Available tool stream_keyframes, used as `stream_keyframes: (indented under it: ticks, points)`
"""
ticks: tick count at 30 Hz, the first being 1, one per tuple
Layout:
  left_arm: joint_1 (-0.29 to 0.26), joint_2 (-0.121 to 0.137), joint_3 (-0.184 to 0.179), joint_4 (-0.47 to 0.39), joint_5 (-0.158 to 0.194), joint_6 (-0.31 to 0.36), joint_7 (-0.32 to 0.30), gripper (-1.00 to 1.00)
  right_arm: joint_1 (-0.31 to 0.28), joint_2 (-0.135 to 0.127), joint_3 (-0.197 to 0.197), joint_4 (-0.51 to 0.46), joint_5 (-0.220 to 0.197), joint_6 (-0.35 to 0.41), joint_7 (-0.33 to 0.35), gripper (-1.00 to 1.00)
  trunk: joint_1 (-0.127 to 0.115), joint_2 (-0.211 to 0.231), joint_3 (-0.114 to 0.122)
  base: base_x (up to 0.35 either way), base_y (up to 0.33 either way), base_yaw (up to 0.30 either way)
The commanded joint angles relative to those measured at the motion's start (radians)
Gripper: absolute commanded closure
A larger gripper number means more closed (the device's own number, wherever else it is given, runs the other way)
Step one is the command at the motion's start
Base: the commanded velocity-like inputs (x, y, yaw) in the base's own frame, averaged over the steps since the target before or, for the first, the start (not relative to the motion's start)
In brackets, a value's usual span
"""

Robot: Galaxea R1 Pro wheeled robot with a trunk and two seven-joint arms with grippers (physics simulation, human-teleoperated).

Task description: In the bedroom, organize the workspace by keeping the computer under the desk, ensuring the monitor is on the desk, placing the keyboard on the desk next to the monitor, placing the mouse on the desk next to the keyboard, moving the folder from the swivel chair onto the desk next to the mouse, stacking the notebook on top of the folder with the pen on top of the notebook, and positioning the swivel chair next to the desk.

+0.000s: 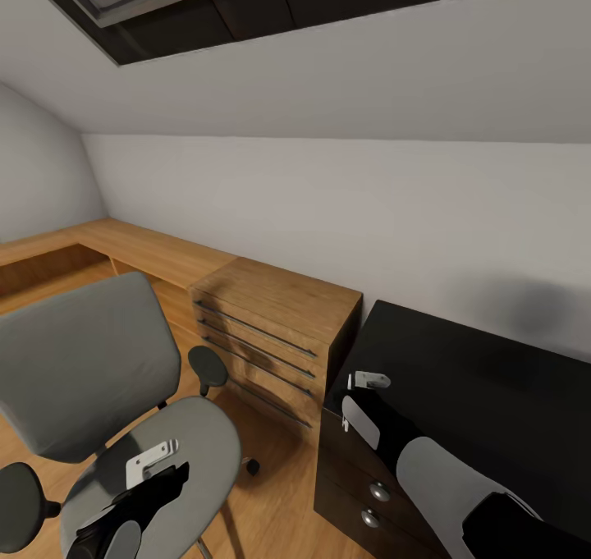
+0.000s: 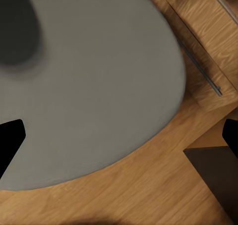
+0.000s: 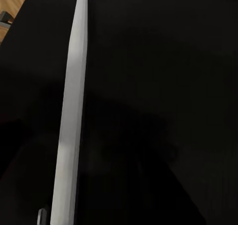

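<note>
Our left fingers (image 1: 152,460) hover spread and empty above the swivel chair (image 2: 94,81), whose seat is bare: no folder. Our right fingers (image 1: 369,381) hold the pen (image 3: 72,116) over the black table (image 1: 492,387); stacking remains.

— Where's my left arm?

— I see it low at the head view's near left, dark, reaching forward. The left gripper (image 1: 152,460) points ahead and down; its silver bracket catches the light.

— Jaws?

— In the left wrist view two black fingertips (image 2: 10,140) sit at opposite edges, wide apart, nothing between them.

— And the right?

— My right arm comes in from the lower right corner, grey forearm angled up and left, dark wrist beyond it. The right gripper (image 1: 367,381) shows a silver tip. I can't tell how its jaws stand.
</note>
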Motion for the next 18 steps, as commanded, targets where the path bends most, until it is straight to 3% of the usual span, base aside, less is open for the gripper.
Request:
stream_keyframes:
  ticks: [1,18]
  points:
    - [0.000,0.000,0.000,-0.002,0.011,0.002,0.008,-1.00,-0.001,-0.001,0.007,0.021,-0.004,0.010,-0.009,1.00,0.000,0.000,-0.001,0.000,0.000,0.000]
    - [0.000,0.000,0.000,0.004,0.011,0.003,0.009,-1.00,-0.001,-0.002,-0.001,0.016,-0.010,0.037,-0.008,1.00,0.000,0.000,-0.001,0.000,0.000,0.000]
